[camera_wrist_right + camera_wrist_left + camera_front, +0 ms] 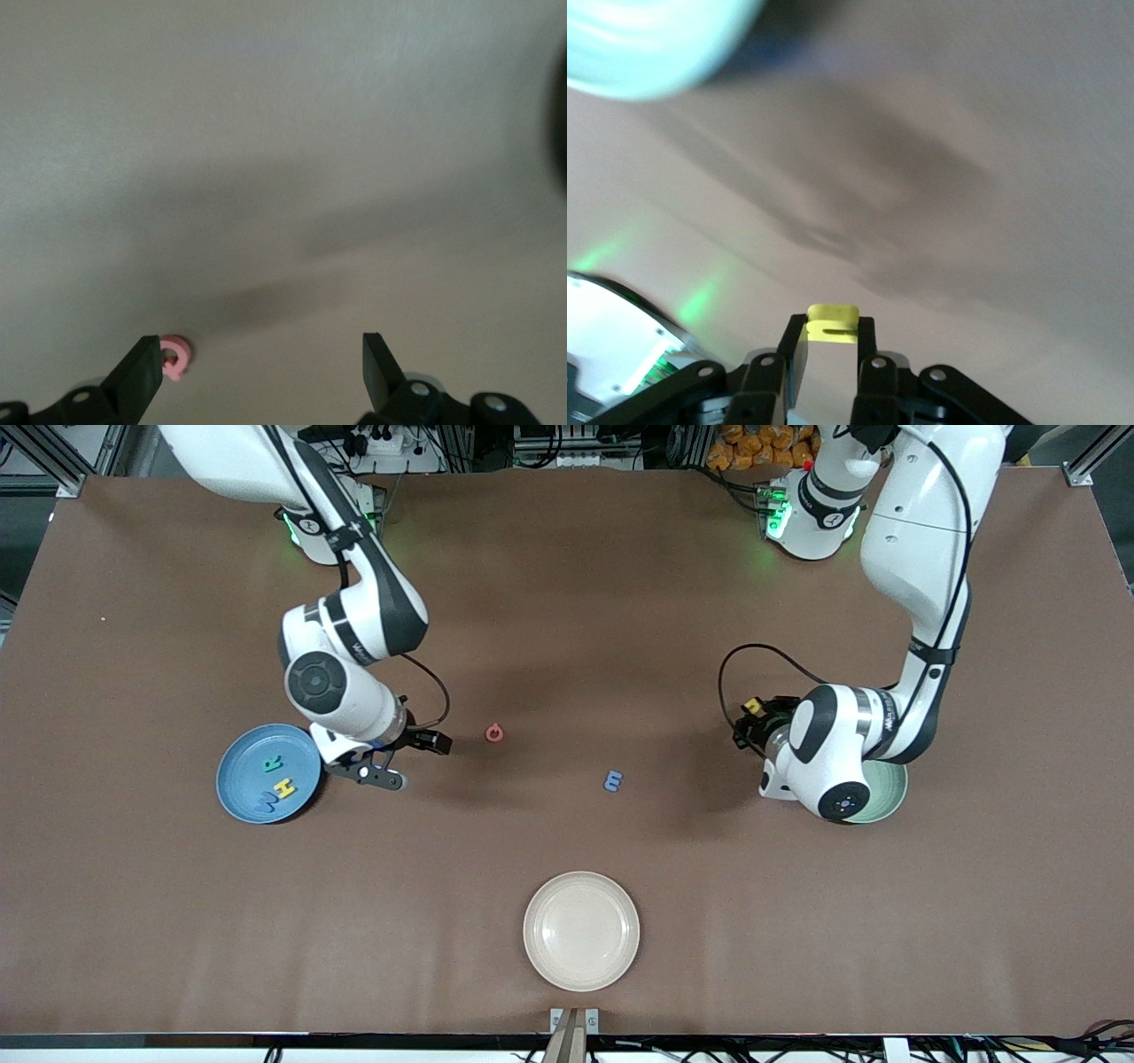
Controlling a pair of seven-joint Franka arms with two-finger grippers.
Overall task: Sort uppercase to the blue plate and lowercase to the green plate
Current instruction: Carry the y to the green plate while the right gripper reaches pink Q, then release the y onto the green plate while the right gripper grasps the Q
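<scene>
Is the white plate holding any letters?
No, the cream-white plate is bare, while three letters lie in the blue plate.

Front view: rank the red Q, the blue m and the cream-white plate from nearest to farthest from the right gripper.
From the open right gripper, beside the blue plate:
1. Red Q, on the table toward the middle.
2. Blue m, farther toward the left arm's end.
3. Cream-white plate, nearest the front camera.
</scene>
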